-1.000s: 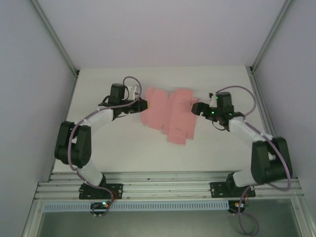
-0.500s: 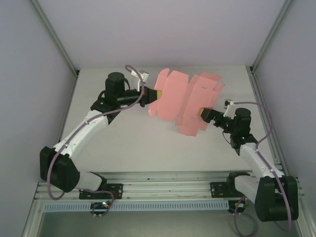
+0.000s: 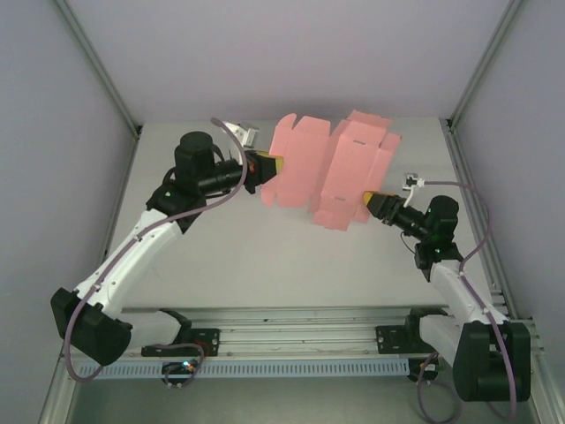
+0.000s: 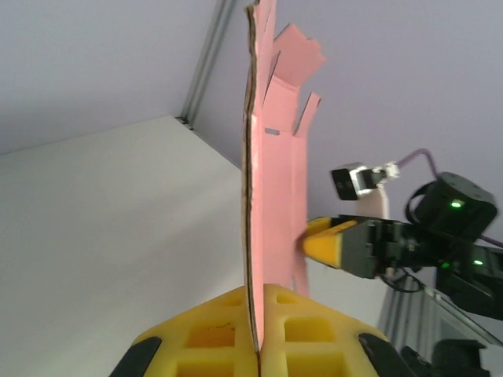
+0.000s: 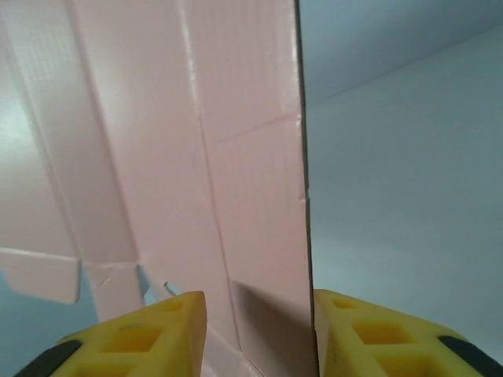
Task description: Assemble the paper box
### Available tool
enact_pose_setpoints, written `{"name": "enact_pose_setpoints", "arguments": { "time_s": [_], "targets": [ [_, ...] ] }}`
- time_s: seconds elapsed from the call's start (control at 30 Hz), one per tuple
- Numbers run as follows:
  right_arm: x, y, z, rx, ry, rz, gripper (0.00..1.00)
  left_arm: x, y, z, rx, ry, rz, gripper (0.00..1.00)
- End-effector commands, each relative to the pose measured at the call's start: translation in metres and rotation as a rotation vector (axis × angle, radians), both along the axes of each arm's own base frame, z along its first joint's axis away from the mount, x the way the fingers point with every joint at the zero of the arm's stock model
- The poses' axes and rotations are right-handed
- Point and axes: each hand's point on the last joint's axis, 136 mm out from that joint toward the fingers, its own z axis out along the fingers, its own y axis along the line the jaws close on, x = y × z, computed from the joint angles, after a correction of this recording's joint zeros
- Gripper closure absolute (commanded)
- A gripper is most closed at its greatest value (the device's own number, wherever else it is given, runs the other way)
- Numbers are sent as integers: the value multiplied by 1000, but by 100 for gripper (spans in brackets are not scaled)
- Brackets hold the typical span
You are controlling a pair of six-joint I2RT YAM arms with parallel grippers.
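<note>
Paper box (image 3: 331, 172) is a flat pink die-cut sheet, held off the table (image 3: 265, 265) roughly face-up, spanning between the two arms. Left gripper (image 3: 270, 164) is clamped tight on its left edge. Right gripper (image 5: 255, 308) straddles the opposite edge, jaws apart: the sheet sits against one pad (image 5: 354, 322), with a visible gap to the other.

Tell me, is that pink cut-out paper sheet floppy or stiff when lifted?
Likely light and fairly stiff: the salmon-pink die-cut paper sheet extends out sideways from the left claw pinching it. Its visible creases would probably fold easily.
</note>
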Motion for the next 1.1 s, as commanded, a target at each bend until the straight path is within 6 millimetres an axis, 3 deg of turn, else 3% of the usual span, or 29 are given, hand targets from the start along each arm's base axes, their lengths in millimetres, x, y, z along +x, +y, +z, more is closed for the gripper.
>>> {"name": "enact_pose_setpoints", "arguments": {
  "time_s": [0.0,0.17,0.23,0.27,0.33,0.47,0.53,0.6,0.7,0.9,1.07],
  "targets": [
    [-10,5,12,-12,-40,37,64,7,15,0,37,-39,107,100],
    [-10,2,7,-42,-8,18,97,13,24,-13,59,-38,172,100],
    [-9,1,2,-68,16,11,100,16,27,-25,74,-15,196,95],
    [-8,1,-2,-82,35,8,100,18,29,-35,91,3,216,74],
    [-8,4,-11,-109,60,20,100,26,42,-62,144,50,301,3],
    [-11,17,-46,-282,173,51,100,44,102,-141,334,216,658,0],
    [-13,20,-68,-469,226,55,100,44,135,-170,440,277,808,0],
    [-14,26,-82,-639,245,88,100,41,156,-185,504,323,888,0],
    [-6,30,-94,-881,231,131,100,37,166,-192,519,362,914,0],
    [54,1,-95,-1323,131,-46,100,37,158,-189,442,371,848,0],
    [88,22,-82,-1643,-135,-93,100,40,156,-192,400,384,832,0]
  ]
}}
